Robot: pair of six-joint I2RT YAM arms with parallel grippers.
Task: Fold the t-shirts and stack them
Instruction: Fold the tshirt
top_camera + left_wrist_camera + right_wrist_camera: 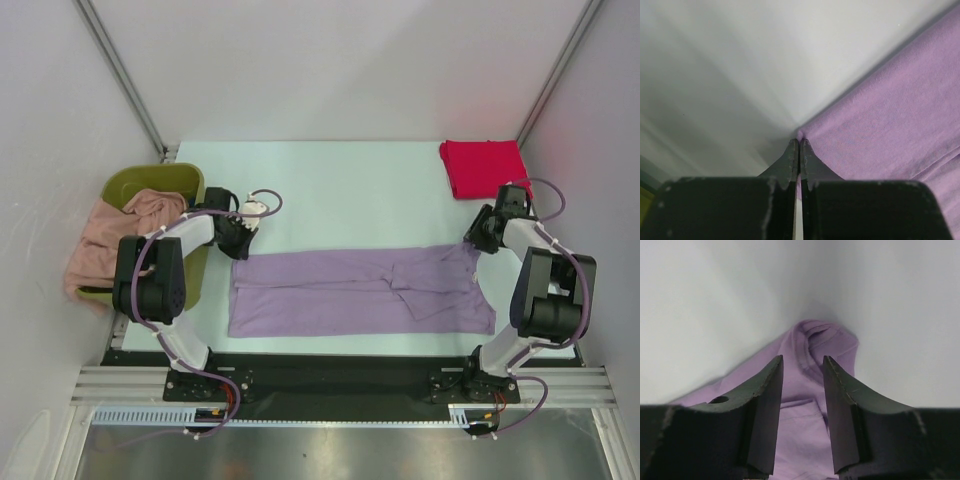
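A lavender-purple t-shirt (360, 292) lies spread out as a long band across the middle of the table. My left gripper (240, 250) is at its far left corner, shut on the cloth edge; the left wrist view shows the closed gripper (799, 141) pinching the purple corner (890, 115). My right gripper (472, 243) is at the far right corner, open, with its jaws straddling a bunched purple fold (805, 340) in the right wrist view (802, 360). A bright red shirt (484, 167) lies folded at the back right. A salmon-pink shirt (105, 235) hangs out of the bin. The dark blue shirt is out of view.
An olive-green plastic bin (150, 182) stands at the left edge of the table, beside the left arm. White walls and metal frame posts close in the table on three sides. The arm bases sit on a rail at the near edge.
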